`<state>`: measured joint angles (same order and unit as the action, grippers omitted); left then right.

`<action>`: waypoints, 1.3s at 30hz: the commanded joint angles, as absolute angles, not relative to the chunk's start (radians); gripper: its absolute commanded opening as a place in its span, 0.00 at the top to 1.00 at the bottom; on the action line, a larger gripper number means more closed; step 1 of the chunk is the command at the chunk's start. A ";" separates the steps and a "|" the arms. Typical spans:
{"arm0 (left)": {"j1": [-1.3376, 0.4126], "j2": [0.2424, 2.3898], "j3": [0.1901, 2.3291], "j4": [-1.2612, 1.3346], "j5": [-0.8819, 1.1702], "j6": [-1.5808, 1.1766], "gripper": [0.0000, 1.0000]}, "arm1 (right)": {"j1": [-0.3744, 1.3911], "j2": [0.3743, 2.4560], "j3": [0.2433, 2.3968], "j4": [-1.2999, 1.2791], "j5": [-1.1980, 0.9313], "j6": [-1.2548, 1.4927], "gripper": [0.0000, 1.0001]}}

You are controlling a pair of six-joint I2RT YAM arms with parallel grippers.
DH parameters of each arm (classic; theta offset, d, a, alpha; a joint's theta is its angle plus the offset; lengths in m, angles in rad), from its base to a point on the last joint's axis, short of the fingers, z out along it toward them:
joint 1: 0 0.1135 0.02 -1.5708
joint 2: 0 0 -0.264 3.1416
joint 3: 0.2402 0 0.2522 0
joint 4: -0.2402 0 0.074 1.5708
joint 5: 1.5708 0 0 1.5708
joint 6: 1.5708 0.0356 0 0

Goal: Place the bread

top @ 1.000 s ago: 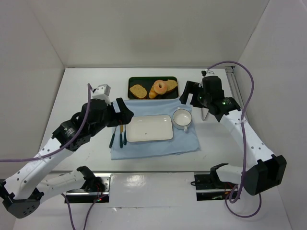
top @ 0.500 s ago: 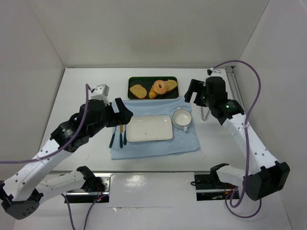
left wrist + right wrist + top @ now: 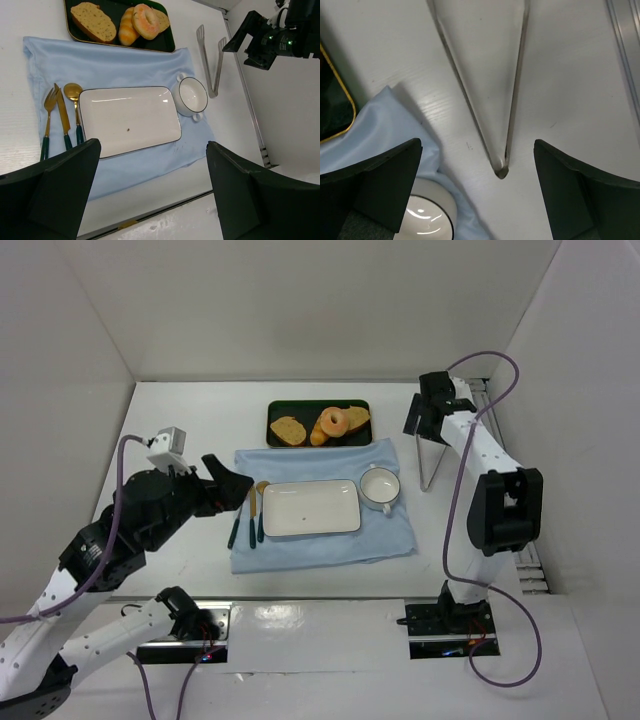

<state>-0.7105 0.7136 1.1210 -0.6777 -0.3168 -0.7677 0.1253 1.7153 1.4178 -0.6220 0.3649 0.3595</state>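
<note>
The bread [image 3: 333, 422], a glazed golden-brown ring, sits in the dark gold-rimmed tray [image 3: 272, 408] at the far middle of the white worktop [image 3: 180, 420]. It is propped on an elongated golden roll [image 3: 319, 433], with one toast slice [image 3: 288, 430] at the tray's left end and another [image 3: 358, 418] to its right. From the left wrist view the ring seems to overlap that right slice too, though the contact is hard to make out.

The tray's near edge meets a pale blue cloth [image 3: 330, 545]. On the cloth lie a white rectangular plate [image 3: 311, 507] and, just beside the plate's right end, a small white two-eared cup [image 3: 380, 486]. A fork [image 3: 47, 122], a knife [image 3: 62, 120] and a spoon [image 3: 75, 110], gold with dark green handles, lie side by side at the plate's left.

Metal tongs [image 3: 432, 455] lie on the bare worktop to the right of the cloth.

The left gripper [image 3: 240, 490] hangs above the cloth's left edge near the cutlery, its jaws spread wide and holding nothing. The right gripper [image 3: 420, 420] is above the tongs, right of the tray, with its jaws also spread wide and empty. In its wrist view the joined end of the tongs lies between them, lower down.
</note>
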 commanded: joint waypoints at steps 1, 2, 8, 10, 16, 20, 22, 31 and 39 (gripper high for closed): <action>-0.715 0.684 1.104 -0.695 -0.342 -0.785 0.00 | 0.103 1.781 1.537 -0.681 0.445 0.385 0.00; -0.715 0.670 1.104 -0.695 -0.342 -0.785 0.00 | 0.089 1.810 1.546 -0.690 0.445 0.385 0.00; -0.715 0.661 1.104 -0.695 -0.353 -0.795 0.00 | 0.060 1.891 1.577 -0.767 0.433 0.429 0.00; -0.715 0.661 1.104 -0.695 -0.362 -0.795 0.00 | 0.051 1.927 1.588 -0.788 0.413 0.442 0.00; -0.715 0.672 1.104 -0.695 -0.362 -0.795 0.00 | 0.031 1.959 1.530 -0.798 0.354 0.469 0.00; -0.715 0.672 1.095 -0.684 -0.362 -0.795 0.00 | 0.021 1.968 1.497 -0.779 0.293 0.469 0.00; -0.715 0.681 1.086 -0.675 -0.362 -0.795 0.00 | 0.012 1.968 1.488 -0.779 0.273 0.469 0.00; -0.715 0.699 1.086 -0.657 -0.362 -0.795 0.00 | -0.006 1.987 1.454 -0.761 0.232 0.460 0.00; -0.715 0.718 1.095 -0.647 -0.362 -0.795 0.00 | -0.006 2.006 1.454 -0.721 0.210 0.451 0.00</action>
<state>-0.7105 0.7174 1.0878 -0.6865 -0.3470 -0.7906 0.0002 1.9907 1.4532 -0.7605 0.2188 0.4549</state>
